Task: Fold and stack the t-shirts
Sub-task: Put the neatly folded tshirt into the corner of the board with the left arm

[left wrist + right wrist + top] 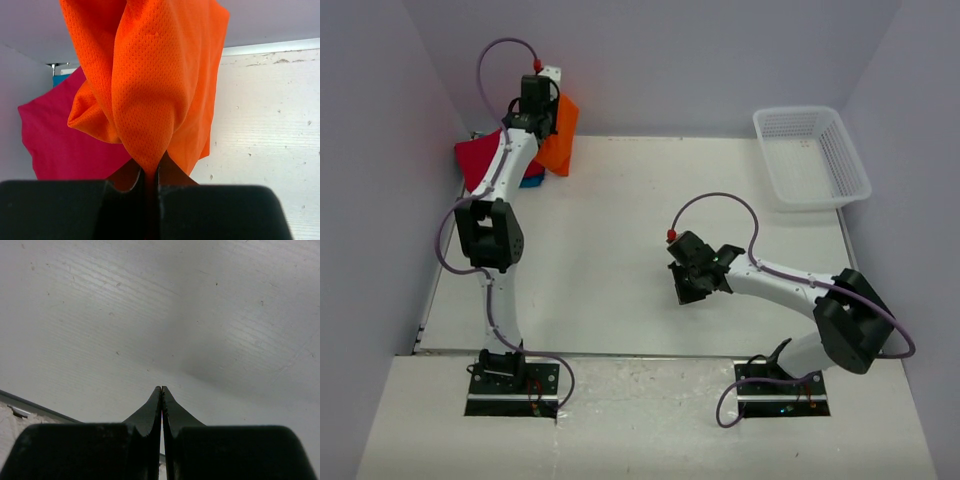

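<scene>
The white table [620,250] stands between pale walls. At its far left corner, the left gripper [151,171] is closed tightly on the orange t-shirt [150,75], lifted beside the red t-shirt [60,145] and the teal t-shirt [61,79]. The right gripper [161,391] is closed and holds nothing, near the table's middle.

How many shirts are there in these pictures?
3. The orange t-shirt hangs from the left gripper; the red t-shirt lies in the far left corner; the teal t-shirt peeks out beside it.

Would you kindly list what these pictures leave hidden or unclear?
Top view: teal shirt lies mostly under the red shirt and left arm.
Left wrist view: orange shirt is cut off by the top edge; red shirt sits partly behind it.
</scene>
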Controlling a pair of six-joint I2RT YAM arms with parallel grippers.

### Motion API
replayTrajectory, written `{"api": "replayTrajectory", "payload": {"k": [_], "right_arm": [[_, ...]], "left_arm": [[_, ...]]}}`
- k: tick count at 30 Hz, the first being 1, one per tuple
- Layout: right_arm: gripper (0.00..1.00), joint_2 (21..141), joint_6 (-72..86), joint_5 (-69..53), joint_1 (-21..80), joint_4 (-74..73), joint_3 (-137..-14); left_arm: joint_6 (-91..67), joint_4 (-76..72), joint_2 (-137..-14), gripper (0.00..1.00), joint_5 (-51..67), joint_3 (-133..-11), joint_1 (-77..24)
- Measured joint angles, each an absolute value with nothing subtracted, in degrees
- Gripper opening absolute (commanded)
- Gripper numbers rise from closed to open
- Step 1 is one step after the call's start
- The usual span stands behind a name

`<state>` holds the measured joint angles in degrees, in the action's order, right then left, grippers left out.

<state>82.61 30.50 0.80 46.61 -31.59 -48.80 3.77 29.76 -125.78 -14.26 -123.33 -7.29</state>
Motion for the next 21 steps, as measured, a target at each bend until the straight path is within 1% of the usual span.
{"api": "replayTrajectory", "payload": {"k": [7, 21], "right_arm": [[0.00, 85.25, 30.37, 0.82, 46.61, -31.59, -48.93], [0.00, 85.93, 30.41, 0.80, 46.61, -31.53, -49.67]], "left_arm": [[5.80, 32.10, -127.66, 0.00, -14.20, -127.90, -6.13], [6.72, 32.42, -127.07, 0.00, -14.81, -126.39, -5.04]]}}
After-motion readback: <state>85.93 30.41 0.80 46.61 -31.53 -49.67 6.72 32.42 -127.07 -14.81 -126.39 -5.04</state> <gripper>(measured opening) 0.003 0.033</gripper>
